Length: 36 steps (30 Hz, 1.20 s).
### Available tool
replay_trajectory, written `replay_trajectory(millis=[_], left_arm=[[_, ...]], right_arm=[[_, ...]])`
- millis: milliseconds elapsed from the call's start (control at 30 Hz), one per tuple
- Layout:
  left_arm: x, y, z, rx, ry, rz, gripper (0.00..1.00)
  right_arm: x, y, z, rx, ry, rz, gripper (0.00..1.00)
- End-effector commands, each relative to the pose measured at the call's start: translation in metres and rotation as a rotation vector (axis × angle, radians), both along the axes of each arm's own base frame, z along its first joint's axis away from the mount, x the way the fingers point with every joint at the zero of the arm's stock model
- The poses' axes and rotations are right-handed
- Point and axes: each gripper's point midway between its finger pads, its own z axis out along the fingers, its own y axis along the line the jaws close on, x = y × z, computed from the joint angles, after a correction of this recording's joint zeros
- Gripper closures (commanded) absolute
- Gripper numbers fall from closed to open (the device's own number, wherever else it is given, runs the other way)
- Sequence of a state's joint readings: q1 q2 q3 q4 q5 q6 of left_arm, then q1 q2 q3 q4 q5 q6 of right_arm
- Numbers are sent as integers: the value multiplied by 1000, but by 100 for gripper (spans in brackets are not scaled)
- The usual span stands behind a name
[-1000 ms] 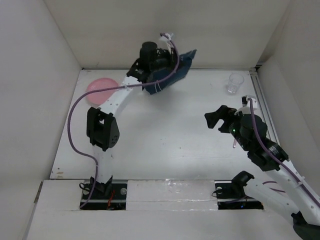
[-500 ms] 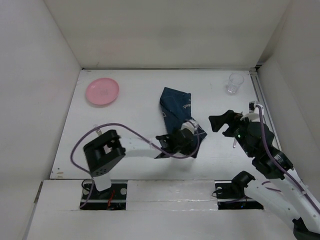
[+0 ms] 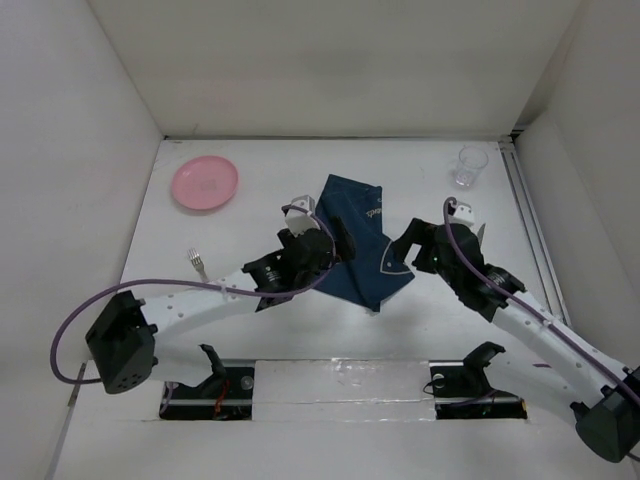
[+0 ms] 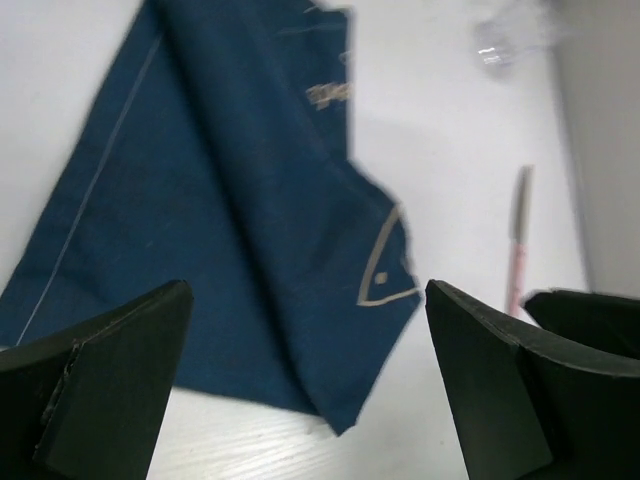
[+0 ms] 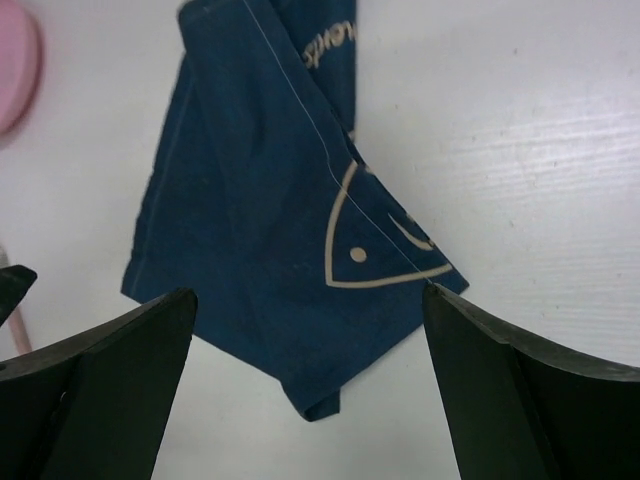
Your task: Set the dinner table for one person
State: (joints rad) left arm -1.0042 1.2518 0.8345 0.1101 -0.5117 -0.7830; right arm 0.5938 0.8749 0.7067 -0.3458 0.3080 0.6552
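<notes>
The dark-blue placemat [image 3: 362,240] with pale fish outlines lies folded over itself in the middle of the white dinner table [image 3: 250,210]. My left gripper [image 3: 322,236] hovers over its left edge, open and holding nothing. In the left wrist view the cloth [image 4: 230,220] fills the space ahead of the wide-apart fingers [image 4: 100,390]. My right gripper [image 3: 412,246] is at the cloth's right corner, open too. The right wrist view has the folded corner [image 5: 300,300] between its spread fingers [image 5: 520,400], which do not touch it.
A pink plate [image 3: 205,182] sits at the back left and a clear cup [image 3: 470,165] at the back right. A fork [image 3: 198,264] lies behind the left arm. A pink-handled utensil [image 4: 518,250] lies right of the cloth. White walls close three sides.
The left arm carried the placemat from the back wall down to the table's middle, let it go and opened. The right arm moved left to the cloth's right corner.
</notes>
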Motion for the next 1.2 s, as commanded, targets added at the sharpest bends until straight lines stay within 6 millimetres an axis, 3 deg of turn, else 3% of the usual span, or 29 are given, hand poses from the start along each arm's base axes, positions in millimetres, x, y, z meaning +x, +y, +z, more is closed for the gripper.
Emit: replay_trajectory(millis=[0,133,167,267,400,500,667,900,967,1167], left_arm=[[9,31,-41,54,184,216,0],[3,65,-93,93,373,382,0],[-1,68,-102,83,424,381,0],[-6,82,-131,66,514,397,0],[-14,86,-141,26,544,405,3],[-25,92,-158,50,589,409,12],[-34,92,-180,64,643,410,15],[-42,98,-209,145,710,436,37],[-39,95,-208,152,715,438,44],[-44,100,-217,172,733,451,76]], right_arm=[[10,4,1,96,-9,-21,0],[21,-23,-43,143,117,-118,0],[19,-26,-63,150,166,-126,0],[19,-29,-86,200,207,-99,0],[20,-26,-97,215,227,-69,0],[17,-24,-105,222,243,-54,0],[6,-29,-121,261,292,-125,0],[2,-31,-132,282,295,-150,8],[3,-30,-132,293,285,-153,8],[5,-28,-131,300,280,-144,18]])
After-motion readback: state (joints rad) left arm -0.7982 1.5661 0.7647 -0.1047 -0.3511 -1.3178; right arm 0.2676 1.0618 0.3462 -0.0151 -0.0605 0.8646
